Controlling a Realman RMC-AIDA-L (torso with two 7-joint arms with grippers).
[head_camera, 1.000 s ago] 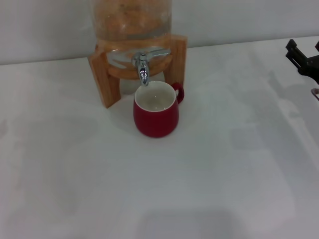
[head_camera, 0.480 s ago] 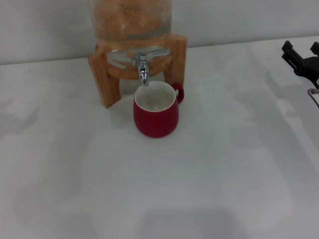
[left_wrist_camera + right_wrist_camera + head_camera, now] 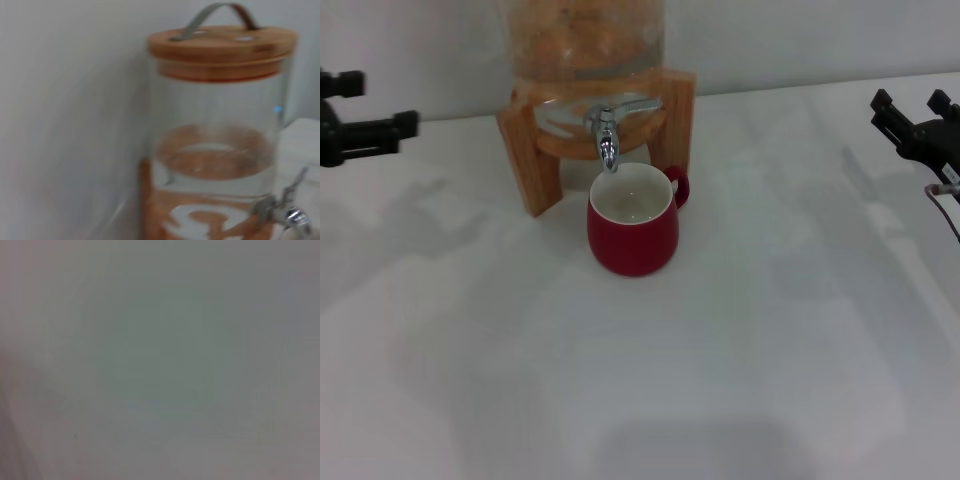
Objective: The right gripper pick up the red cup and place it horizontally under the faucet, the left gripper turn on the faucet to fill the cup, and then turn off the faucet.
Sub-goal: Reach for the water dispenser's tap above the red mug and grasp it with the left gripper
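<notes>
Two grippers show at the edges of the head view, both well apart from the red cup (image 3: 632,233). The cup stands upright on the white table (image 3: 720,380), its white inside facing up and its small loop handle turned to the robot's right and toward the back. It sits directly below the spout of the faucet (image 3: 607,130), just in front of the wooden stand (image 3: 530,160) that carries the glass jar (image 3: 585,40).

At the far left edge, the left gripper (image 3: 365,112) hangs above the table, its black fingers pointing toward the jar and spread apart, holding nothing. At the far right edge, the right gripper (image 3: 912,112) hangs over the table with its two black fingers parted and empty.

From the left wrist, the jar (image 3: 217,140) fills the right half of the picture, topped by a wooden lid (image 3: 222,47) with a metal strap handle, and the faucet (image 3: 287,210) pokes out at its base. From the right wrist, only a blank pale surface shows.
</notes>
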